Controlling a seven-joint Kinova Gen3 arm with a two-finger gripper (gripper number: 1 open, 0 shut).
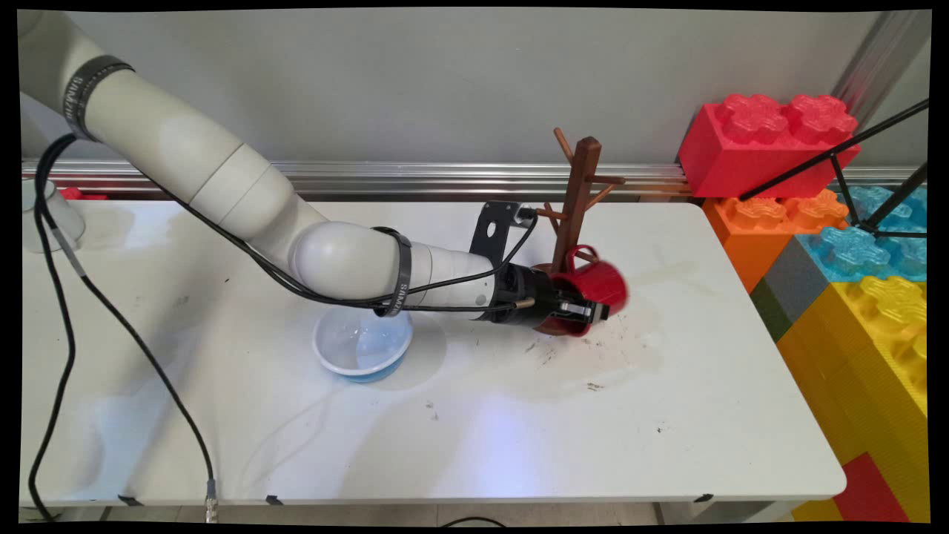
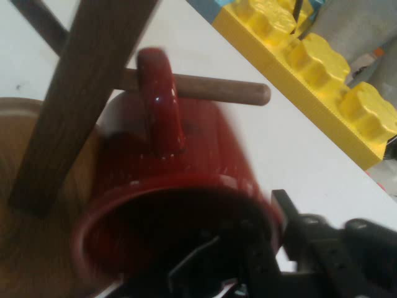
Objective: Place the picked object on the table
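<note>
A red mug (image 1: 599, 285) is held tilted on its side just above the table, beside a brown wooden mug tree (image 1: 580, 194) near the table's far edge. My gripper (image 1: 584, 310) is shut on the mug's rim, one finger inside the mouth and the other outside the wall. In the hand view the red mug (image 2: 180, 205) fills the middle, and its handle (image 2: 160, 102) is looped round one of the tree's lower pegs (image 2: 220, 90). The tree's post (image 2: 80, 93) crosses the picture at the left, above its round base (image 2: 31, 236). My gripper (image 2: 267, 251) rises from the bottom edge.
A white and blue bowl (image 1: 362, 346) sits under the arm's forearm, left of the tree. Large toy bricks (image 1: 852, 245) in red, orange, blue and yellow stack along the table's right side. A white cup (image 1: 46, 215) stands at the far left edge.
</note>
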